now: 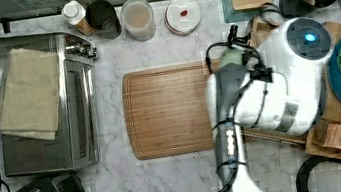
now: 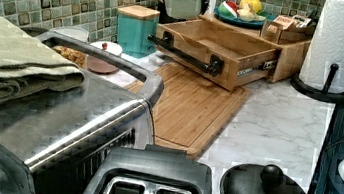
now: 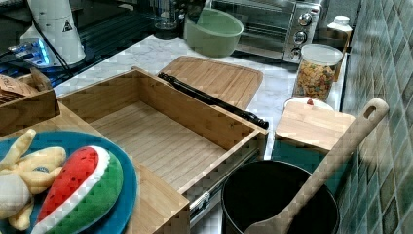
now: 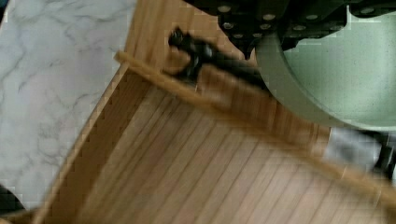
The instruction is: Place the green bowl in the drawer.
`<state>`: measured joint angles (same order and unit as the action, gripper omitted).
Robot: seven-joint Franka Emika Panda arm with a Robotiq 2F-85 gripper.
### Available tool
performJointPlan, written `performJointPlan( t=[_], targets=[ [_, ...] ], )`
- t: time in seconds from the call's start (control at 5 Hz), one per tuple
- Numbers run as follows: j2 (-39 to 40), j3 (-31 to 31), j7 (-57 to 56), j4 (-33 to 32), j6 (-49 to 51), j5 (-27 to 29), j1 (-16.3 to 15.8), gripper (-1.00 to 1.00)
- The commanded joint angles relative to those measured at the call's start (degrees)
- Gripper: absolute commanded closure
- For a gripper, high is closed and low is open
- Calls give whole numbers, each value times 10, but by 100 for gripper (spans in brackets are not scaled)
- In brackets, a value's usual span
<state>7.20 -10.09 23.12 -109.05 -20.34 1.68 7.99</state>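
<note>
Green bowl — held aloft in the gripper, jaws clamped on its rim, above the open drawer — near its black-handled front.

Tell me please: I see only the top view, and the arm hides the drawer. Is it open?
Observer: Yes. The right view shows the drawer pulled out, with nothing inside.
Operator: Is the bowl inside yet?
Observer: No. In the right view the bowl is in the air, higher than the drawer.
Operator: Over which part is it?
Observer: The wrist view shows it over the front wall, by the handle.
</note>
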Motion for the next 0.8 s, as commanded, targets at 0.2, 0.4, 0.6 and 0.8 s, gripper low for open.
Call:
performJointPlan(
  t=[0.2, 0.4, 0.6, 0.8],
  targets=[
    [-11, -39, 144, -3, -103, -25, 40, 100],
    [11, -37, 185, -1, -99, -34, 41, 100],
    [12, -43, 171, -46, -160, -14, 45, 100],
    [26, -46, 149, -68, -185, 14, 55, 100]
  ],
)
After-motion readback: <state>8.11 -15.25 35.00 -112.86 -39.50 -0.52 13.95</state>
